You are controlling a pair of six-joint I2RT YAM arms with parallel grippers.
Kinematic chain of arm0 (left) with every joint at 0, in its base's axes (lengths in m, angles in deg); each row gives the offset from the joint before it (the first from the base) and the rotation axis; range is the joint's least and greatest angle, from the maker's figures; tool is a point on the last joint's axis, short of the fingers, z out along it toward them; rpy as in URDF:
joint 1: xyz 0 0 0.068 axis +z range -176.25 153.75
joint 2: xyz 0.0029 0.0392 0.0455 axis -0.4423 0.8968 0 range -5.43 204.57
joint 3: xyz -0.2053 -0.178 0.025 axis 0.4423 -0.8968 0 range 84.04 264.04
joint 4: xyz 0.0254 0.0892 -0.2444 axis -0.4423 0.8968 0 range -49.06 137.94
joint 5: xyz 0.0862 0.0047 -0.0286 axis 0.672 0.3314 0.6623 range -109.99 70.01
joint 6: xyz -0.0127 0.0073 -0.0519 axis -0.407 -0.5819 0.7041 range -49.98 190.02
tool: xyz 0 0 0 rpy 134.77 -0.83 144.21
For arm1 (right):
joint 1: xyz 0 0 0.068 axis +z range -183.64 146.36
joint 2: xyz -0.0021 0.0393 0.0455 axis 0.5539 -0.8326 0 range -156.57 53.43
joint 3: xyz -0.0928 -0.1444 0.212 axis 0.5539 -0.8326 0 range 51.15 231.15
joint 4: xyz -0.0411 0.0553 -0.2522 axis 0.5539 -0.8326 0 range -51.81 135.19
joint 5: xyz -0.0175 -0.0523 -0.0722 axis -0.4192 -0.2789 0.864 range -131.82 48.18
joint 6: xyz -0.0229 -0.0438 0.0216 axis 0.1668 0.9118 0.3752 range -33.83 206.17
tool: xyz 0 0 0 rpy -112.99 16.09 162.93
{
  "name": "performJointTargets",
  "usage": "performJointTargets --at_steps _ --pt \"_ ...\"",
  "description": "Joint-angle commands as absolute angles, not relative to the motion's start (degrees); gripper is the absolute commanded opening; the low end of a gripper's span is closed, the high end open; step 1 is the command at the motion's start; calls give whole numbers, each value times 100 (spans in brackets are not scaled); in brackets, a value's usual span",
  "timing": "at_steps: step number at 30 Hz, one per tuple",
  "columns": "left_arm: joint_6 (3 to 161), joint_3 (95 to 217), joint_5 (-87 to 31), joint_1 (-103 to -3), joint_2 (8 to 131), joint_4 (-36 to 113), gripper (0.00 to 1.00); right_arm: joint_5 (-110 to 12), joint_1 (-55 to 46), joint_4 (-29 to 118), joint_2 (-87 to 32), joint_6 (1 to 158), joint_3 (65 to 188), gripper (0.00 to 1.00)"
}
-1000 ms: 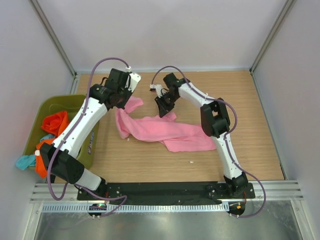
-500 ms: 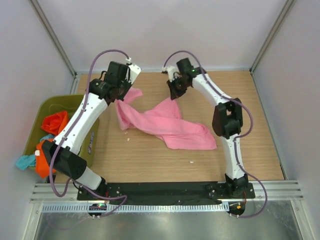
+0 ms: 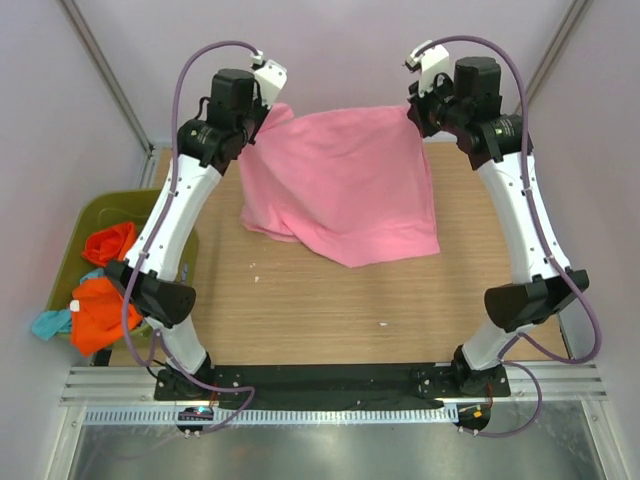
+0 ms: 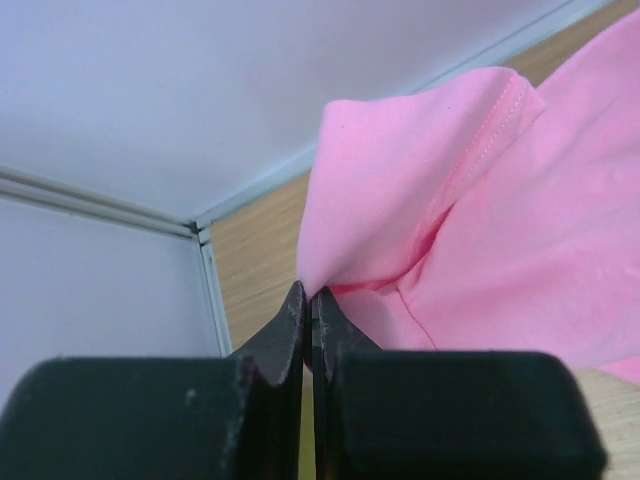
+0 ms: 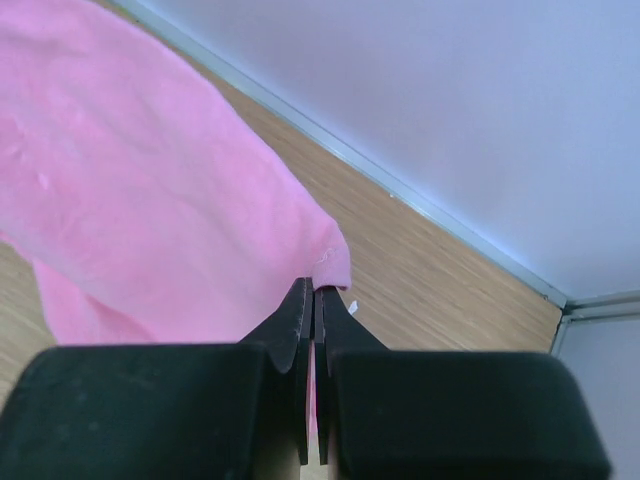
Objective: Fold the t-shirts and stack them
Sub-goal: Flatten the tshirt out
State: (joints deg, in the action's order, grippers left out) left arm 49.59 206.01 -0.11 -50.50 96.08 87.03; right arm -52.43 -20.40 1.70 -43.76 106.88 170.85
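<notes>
Pink t-shirt (image 3: 345,185) hangs spread over the worktop (image 3: 300,300), one top corner clenched in left tool (image 4: 308,292), the other in right tool (image 5: 313,285).

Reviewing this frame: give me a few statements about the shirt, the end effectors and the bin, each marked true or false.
1. The left end effector and right end effector each pinch the pink t-shirt. True.
2. The pink t-shirt lies folded on the table. False: it hangs unfolded, spread between the two raised arms.
3. The green bin holds orange garments. True.
4. The right end effector is open above the green bin. False: it is shut on the pink t-shirt, on the far right side, away from the bin.
</notes>
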Motion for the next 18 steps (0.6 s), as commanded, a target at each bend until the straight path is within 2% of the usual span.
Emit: performJointTargets --at_steps 1,11,18 --pt "4884 21051 -74 -5060 9521 8454 0 -4894 -2001 177 -3932 10910 16656 2" --pt "5051 20121 -145 -5156 8923 8638 0 -4718 -2325 176 -3069 10780 15487 2" --pt "5375 20155 -425 -5148 8870 8892 0 -4656 -2599 239 -3007 10595 15557 2"
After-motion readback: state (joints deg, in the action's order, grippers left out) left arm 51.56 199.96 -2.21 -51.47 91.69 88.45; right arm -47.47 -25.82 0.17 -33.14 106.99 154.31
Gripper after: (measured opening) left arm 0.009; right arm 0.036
